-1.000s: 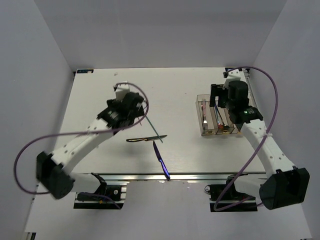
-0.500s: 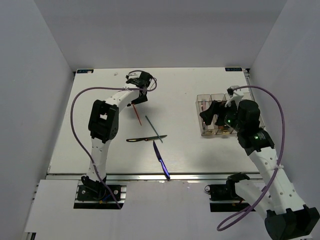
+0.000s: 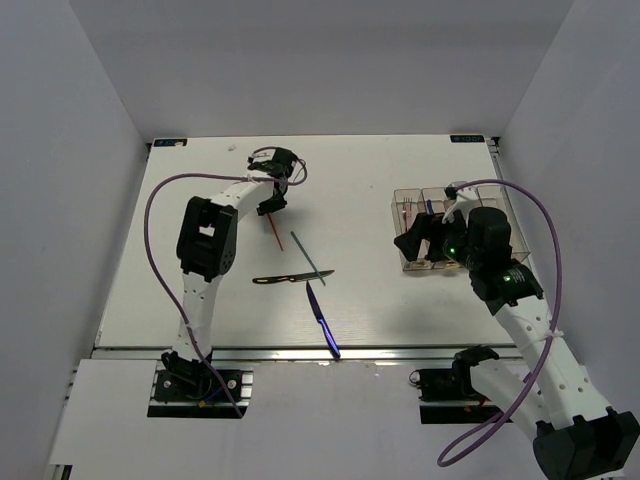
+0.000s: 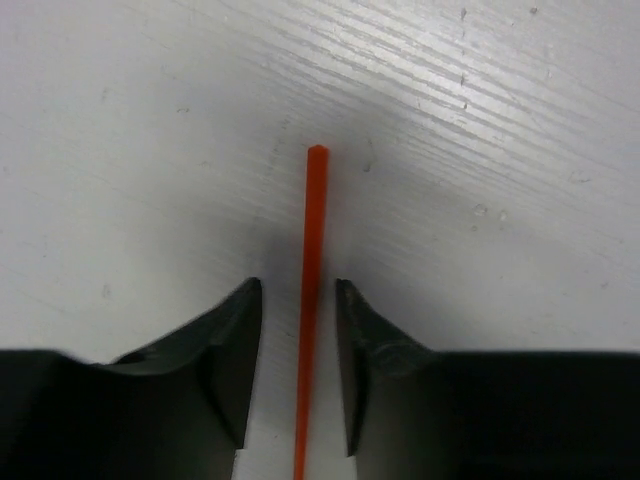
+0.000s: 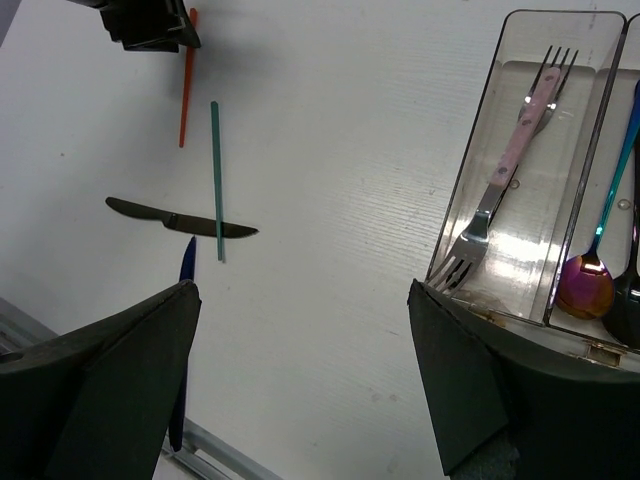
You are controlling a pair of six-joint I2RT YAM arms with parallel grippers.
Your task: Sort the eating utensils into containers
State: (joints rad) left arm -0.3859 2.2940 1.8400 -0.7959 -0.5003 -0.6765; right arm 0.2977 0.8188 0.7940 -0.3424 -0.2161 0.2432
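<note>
Left gripper (image 4: 298, 300) has moved to upper centre of the top view and now straddles the red chopstick (image 4: 312, 230) flat on the table (image 3: 370, 300), jaws narrow but not closed; right gripper (image 3: 415, 238), wide and empty, has drawn back from the bins (image 5: 562, 13), so pickup appears imminent

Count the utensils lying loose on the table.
4: a red chopstick inside the open left gripper, a teal chopstick crossing a dark knife, and a blue knife near the front edge. The arms may hide others.
</note>
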